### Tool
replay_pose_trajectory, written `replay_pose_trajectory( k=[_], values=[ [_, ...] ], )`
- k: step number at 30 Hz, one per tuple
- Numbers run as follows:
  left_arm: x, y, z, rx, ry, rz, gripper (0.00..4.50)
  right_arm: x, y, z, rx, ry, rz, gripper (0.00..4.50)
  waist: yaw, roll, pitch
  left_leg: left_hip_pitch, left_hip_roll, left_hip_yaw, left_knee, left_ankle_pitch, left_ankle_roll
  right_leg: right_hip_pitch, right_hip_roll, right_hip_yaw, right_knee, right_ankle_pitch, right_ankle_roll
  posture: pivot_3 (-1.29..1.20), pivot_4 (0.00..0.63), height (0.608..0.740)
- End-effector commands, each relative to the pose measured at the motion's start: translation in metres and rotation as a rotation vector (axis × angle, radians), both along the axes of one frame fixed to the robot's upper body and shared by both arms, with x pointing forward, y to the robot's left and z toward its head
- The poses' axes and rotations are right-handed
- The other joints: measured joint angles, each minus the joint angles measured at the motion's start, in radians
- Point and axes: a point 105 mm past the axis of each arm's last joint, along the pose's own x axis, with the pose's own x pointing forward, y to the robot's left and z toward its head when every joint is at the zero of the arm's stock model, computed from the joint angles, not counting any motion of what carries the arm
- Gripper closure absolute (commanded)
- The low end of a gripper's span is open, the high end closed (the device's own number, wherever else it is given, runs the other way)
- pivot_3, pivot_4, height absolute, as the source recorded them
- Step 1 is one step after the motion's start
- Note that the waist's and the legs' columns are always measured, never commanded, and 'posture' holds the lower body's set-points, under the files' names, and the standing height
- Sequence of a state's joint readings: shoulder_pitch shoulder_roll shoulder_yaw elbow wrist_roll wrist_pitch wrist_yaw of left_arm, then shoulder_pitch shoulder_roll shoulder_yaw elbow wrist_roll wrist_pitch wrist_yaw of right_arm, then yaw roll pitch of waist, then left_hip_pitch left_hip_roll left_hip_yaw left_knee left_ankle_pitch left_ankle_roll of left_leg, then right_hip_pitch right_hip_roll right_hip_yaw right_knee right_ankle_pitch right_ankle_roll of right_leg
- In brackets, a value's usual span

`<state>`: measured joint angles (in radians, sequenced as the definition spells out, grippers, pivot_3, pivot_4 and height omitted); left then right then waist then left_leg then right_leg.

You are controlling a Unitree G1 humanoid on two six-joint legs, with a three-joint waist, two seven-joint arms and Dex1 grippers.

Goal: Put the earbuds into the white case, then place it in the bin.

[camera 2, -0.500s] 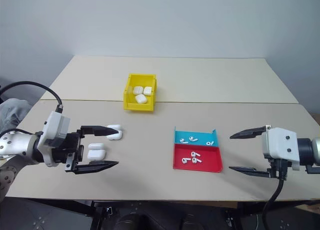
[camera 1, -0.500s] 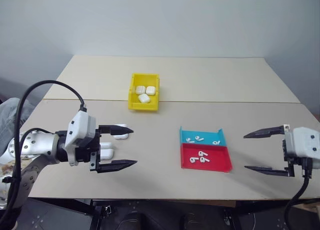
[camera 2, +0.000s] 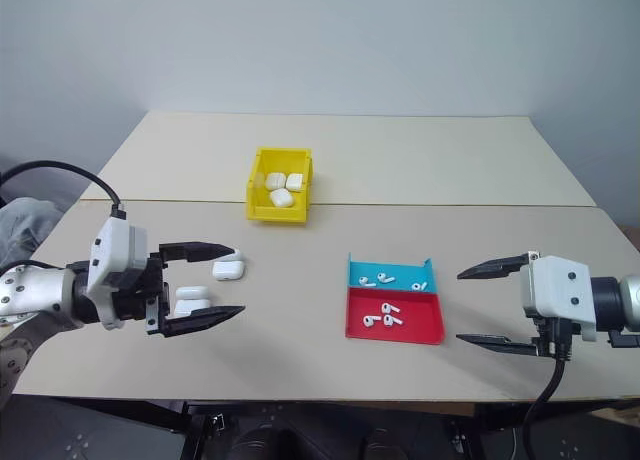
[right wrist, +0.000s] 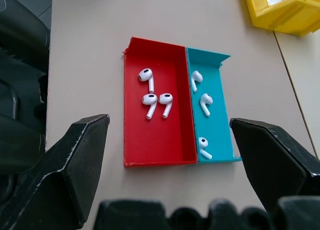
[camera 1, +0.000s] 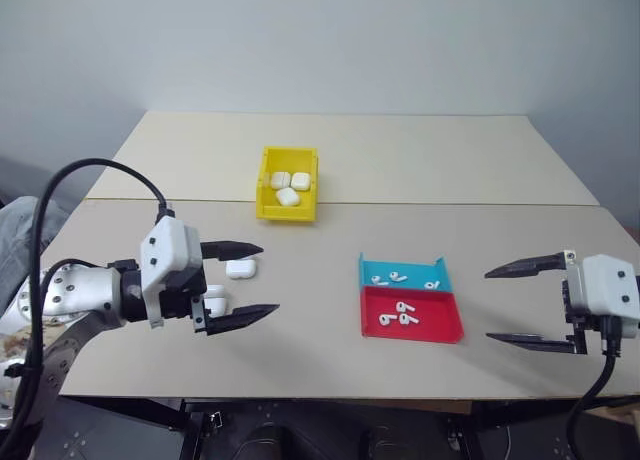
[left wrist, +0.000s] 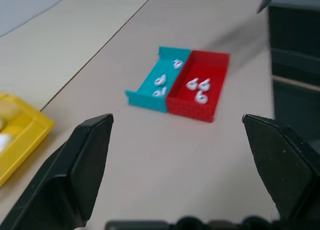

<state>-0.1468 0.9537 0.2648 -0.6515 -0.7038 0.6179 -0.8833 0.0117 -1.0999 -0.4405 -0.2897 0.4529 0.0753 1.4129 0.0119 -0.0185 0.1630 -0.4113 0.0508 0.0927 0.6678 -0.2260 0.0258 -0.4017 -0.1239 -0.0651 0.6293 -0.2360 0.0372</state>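
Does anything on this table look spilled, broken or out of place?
Nothing stands out. Earbuds lie inside the red tray and cyan tray, three cases sit in the yellow bin, and two white cases rest on the table.

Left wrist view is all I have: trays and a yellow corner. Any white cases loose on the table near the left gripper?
Observer: Yes, two white cases lie on the table by the left gripper, below its open fingers, not gripped.
Operator: What's in the bin?
Observer: The bin holds three white cases.
Operator: How many earbuds are left? Mine's blurry.
Observer: The right wrist view shows six earbuds: three in the red tray, three in the cyan tray.
Operator: Where's the right gripper?
Observer: The right gripper is open, above the table to the right of the trays, holding nothing.
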Motion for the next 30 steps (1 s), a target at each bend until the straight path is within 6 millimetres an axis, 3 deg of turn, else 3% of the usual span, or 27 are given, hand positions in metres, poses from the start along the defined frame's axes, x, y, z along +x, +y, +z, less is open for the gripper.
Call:
replay_pose_trajectory(
  k=[1,5,9,14,18,21,24,30],
  values=[
    [0.009,-0.001,0.005,0.061,-0.045,0.164,0.0,0.005,0.0,0.006,-0.012,-0.028,-0.004,0.02,0.0,0.0,0.0,0.0,0.0,0.0,0.0,0.0,0.0,0.0,0.0,0.0,0.0,0.0,0.0,0.0,0.15,0.74],
    [0.025,0.0,0.008,0.056,-0.109,0.443,0.0,0.007,0.003,0.006,-0.011,-0.02,-0.001,0.02,0.003,0.0,0.0,0.0,-0.001,-0.001,0.0,0.0,0.0,0.0,0.0,0.001,0.0,0.0,0.0,0.0,0.15,0.74],
    [0.037,0.01,-0.003,0.108,0.058,0.693,0.0,0.006,0.003,0.003,-0.007,-0.003,-0.004,0.02,0.005,-0.001,0.0,0.0,-0.001,-0.003,0.001,0.0,0.0,0.002,0.0,0.0,0.0,0.0,0.001,0.0,0.15,0.74],
    [0.042,0.037,-0.016,0.235,0.121,0.853,0.0,0.008,0.004,-0.004,-0.014,0.035,-0.016,0.02,-0.01,-0.002,0.001,0.006,-0.001,-0.003,-0.002,0.0,0.0,0.006,0.0,0.002,0.0,0.0,0.001,0.0,0.15,0.74],
    [0.034,0.037,-0.019,0.177,0.2,0.89,0.0,0.011,0.006,-0.006,-0.02,0.051,-0.015,0.02,-0.004,-0.003,0.002,0.007,0.0,-0.004,-0.003,0.0,-0.001,0.006,-0.001,0.002,0.0,0.0,0.0,0.0,0.15,0.74],
    [0.018,0.043,-0.029,0.125,0.367,1.045,0.0,0.015,0.006,-0.007,-0.024,0.056,-0.017,0.02,-0.008,-0.007,0.004,0.008,0.003,-0.005,-0.005,0.001,-0.002,0.006,-0.003,0.004,0.0,0.0,-0.002,0.0,0.15,0.74],
    [0.014,0.046,-0.035,0.085,0.361,1.163,0.0,0.018,0.006,-0.009,-0.03,0.062,-0.019,0.02,0.004,-0.004,0.003,0.015,-0.001,-0.001,-0.007,-0.001,0.001,0.012,-0.008,0.006,-0.001,-0.001,-0.001,0.0,0.15,0.74],
    [0.003,0.045,-0.053,0.056,0.417,1.248,0.0,0.02,0.006,-0.012,-0.036,0.072,-0.021,0.02,0.017,-0.003,0.002,0.014,-0.003,-0.002,-0.007,0.0,-0.001,0.012,-0.005,0.003,-0.002,-0.001,-0.003,0.0,0.15,0.74]
  ],
)
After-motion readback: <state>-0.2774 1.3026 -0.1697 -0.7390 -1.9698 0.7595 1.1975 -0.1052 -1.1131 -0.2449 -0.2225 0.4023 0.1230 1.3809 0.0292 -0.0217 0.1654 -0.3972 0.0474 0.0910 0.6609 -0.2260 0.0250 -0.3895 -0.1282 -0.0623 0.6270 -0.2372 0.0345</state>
